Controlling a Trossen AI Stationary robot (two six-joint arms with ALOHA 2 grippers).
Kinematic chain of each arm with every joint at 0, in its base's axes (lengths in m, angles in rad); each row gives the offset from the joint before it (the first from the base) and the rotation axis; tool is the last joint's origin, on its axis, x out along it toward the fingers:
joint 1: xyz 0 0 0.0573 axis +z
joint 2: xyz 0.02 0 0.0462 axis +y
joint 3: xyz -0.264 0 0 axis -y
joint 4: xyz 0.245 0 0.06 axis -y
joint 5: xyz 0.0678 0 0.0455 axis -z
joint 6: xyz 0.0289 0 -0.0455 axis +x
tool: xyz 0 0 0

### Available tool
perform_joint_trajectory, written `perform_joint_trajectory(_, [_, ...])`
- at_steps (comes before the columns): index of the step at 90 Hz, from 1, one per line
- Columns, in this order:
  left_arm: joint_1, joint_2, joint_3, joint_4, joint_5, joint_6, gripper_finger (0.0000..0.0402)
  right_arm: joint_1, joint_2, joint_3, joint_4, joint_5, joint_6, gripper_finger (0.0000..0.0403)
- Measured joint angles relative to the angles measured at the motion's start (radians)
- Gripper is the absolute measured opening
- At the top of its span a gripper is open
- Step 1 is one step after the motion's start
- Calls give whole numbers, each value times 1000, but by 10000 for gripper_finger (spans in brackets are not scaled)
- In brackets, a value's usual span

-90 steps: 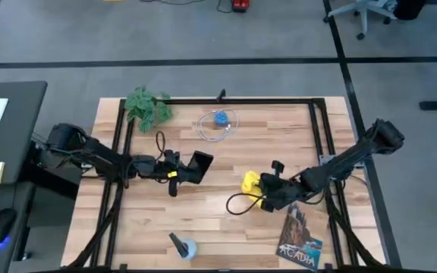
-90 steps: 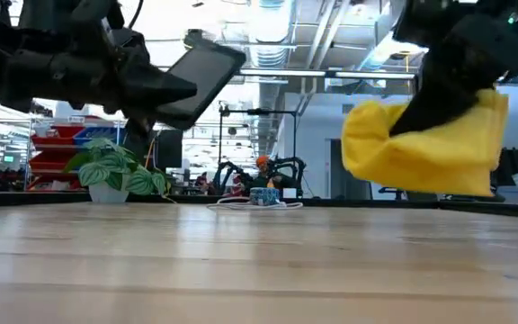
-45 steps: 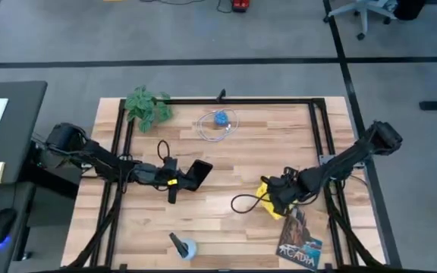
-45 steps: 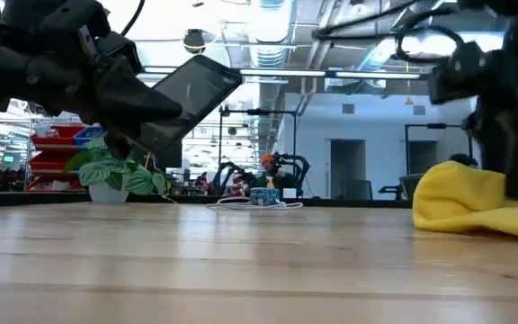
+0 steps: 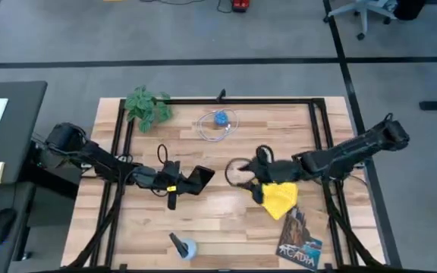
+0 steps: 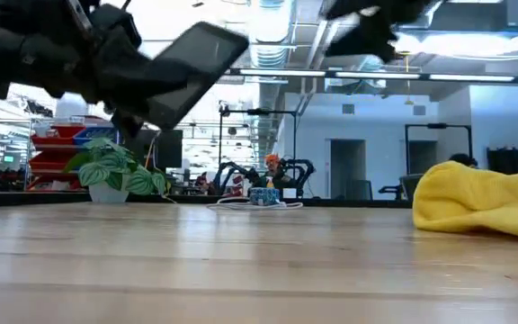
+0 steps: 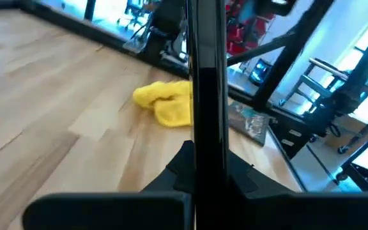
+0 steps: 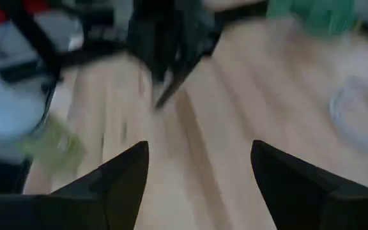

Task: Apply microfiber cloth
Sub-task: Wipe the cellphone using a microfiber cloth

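Two dark arms work over a pale butcher-block table [image 5: 218, 220] of long wooden strips edged by a black metal frame. Left gripper [image 5: 180, 182], left of centre in the high view, is clamped on a black smartphone [image 5: 200, 178], a thin flat slab with a glossy face; the low view shows the phone [image 6: 192, 72] held tilted in the air at upper left, and the left wrist view sees it edge-on as a narrow dark bar [image 7: 206, 96] between the fingers. Right gripper [image 5: 255, 171] hovers just right of centre in the high view, fingers spread apart and empty; the right wrist view shows two blunt dark fingertips [image 8: 123, 182] with bare wood between them. Microfiber cloth [image 5: 279, 199], bright yellow and soft, lies in a rumpled heap on the table at lower right of centre, just below the right gripper and apart from it; the low view shows it as a rounded, folded mound [image 6: 479, 202] resting on the wood at right, and the left wrist view shows it bunched [image 7: 165, 102] at mid-frame. Just below the cloth a printed booklet [image 5: 300, 236] lies flat. Green leafy plant [image 5: 147, 105] stands at upper left of the table; a coiled pale cable with a blue item [image 5: 218, 123] sits at upper centre; a small pale blue round object with a dark handle [image 5: 182, 245] rests near the lower edge.
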Motion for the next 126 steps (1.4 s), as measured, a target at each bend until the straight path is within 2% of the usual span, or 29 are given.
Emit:
perform_joint_trajectory(21, [-66,0,10,20,-111,49,6,-47,236,-1,511,-222,-152,260])
perform_joint_trajectory(28, [-83,0,10,43,-123,68,6,-38,303,-2,636,-222,-167,260])
perform_joint_trajectory(39, [-98,0,10,89,-149,103,6,-38,402,-2,842,-158,-169,260])
perform_joint_trajectory(52, [-101,-1,10,108,-161,132,6,-38,514,0,1154,-155,-168,260])
perform_joint_trajectory(58, [-101,-1,10,107,-169,135,6,-37,552,14,1237,-152,-168,260])
perform_joint_trajectory(70, [-101,-1,10,102,-177,135,6,-38,599,64,1234,-151,-168,252])
perform_joint_trajectory(81, [-101,-1,10,107,-175,135,7,-38,608,113,1192,-150,-176,224])
perform_joint_trajectory(98, [-101,-1,10,104,-173,135,7,-50,603,142,1118,-149,-170,143])
perform_joint_trajectory(114, [-101,-1,10,87,-171,158,7,-56,602,143,1088,-149,-150,28])
perform_joint_trajectory(126, [-102,-1,11,58,-170,177,21,-56,592,143,1064,-149,-143,17])
